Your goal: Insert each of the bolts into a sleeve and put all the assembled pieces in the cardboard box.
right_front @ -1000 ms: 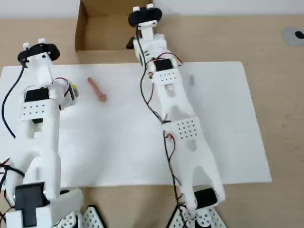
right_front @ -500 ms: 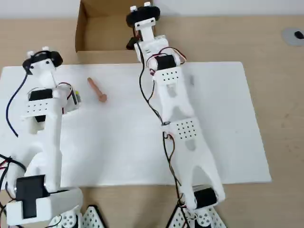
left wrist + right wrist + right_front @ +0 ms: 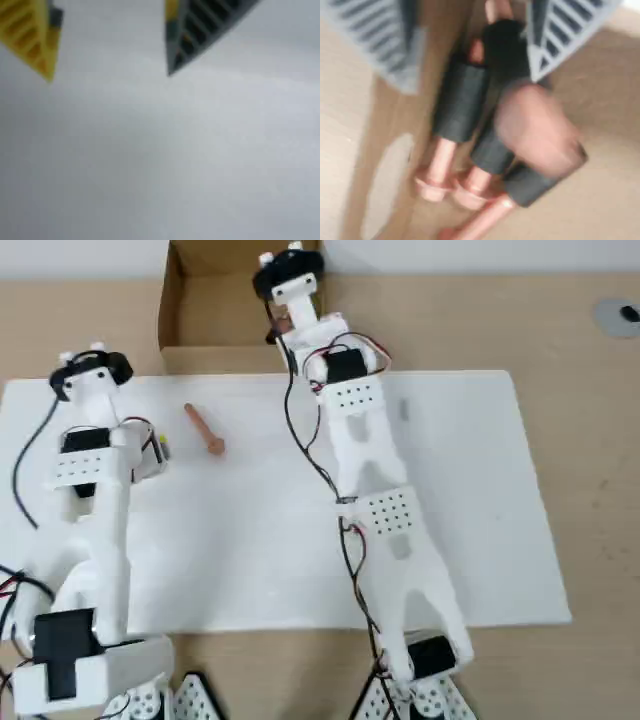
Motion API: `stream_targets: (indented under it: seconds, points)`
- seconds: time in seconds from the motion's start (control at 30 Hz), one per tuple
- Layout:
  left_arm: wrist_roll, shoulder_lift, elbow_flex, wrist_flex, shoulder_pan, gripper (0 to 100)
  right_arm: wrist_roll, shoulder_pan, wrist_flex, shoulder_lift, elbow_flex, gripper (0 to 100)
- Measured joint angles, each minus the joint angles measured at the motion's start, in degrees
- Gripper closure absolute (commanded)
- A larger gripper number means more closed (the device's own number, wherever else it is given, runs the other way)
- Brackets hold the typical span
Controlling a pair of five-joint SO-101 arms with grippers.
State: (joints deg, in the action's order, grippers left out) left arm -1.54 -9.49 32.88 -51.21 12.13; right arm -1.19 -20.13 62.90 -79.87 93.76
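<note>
**A:** Cardboard box (image 3: pixel 200 310): where is it?
**B:** At about 11 o'clock on the wooden bench (image 3: pixel 590 440), against the 12 o'clock edge of the white sheet (image 3: pixel 490 540).
**A:** And the right tool (image 3: pixel 470 80)?
**B:** Over the box's 3 o'clock side, at the end of the arm that stretches across the sheet. Its grey fingers (image 3: pixel 395 45) stand wide apart and clamp nothing.
**A:** What lies under it?
**B:** Assembled pieces (image 3: pixel 490 150) on the box floor. Three copper-coloured bolts, each through a black sleeve (image 3: pixel 459 102), lie side by side and touching. A fourth piece is beside one finger, too blurred to say whether it rests on the others.
**A:** Any bolt outside the box?
**B:** One bare bolt (image 3: pixel 203 428) on the sheet, near its 10 o'clock corner. It lies slantwise with its head toward 5 o'clock.
**A:** The left tool (image 3: pixel 107 75)?
**B:** Just at 9 o'clock of that bolt, apart from it. Its yellow-and-black fingers (image 3: pixel 30 35) are spread, with white sheet between them.
</note>
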Motion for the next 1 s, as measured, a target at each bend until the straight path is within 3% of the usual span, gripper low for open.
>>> stream_targets:
  seconds: [0.43, 0.73, 0.87, 1.0]
  points:
    - [0.0, 0.0, -0.5, -1.1, -0.9, 84, -0.2, -3.3, 9.8, 7.1, -0.2, 74.8]
    - [-0.6, 4.5, -24.6, -24.4, -7.6, 84, 5.0, -3.3, 37.1, 32.2, -0.4, 74.8]
    - [7.7, 11.9, -40.2, -35.4, -7.4, 84, 5.6, -3.3, 38.8, 44.9, -8.2, 74.9]
    - [17.4, 23.1, -47.6, -40.4, -6.8, 84, 5.6, -3.3, 38.9, 60.2, -25.3, 74.9]
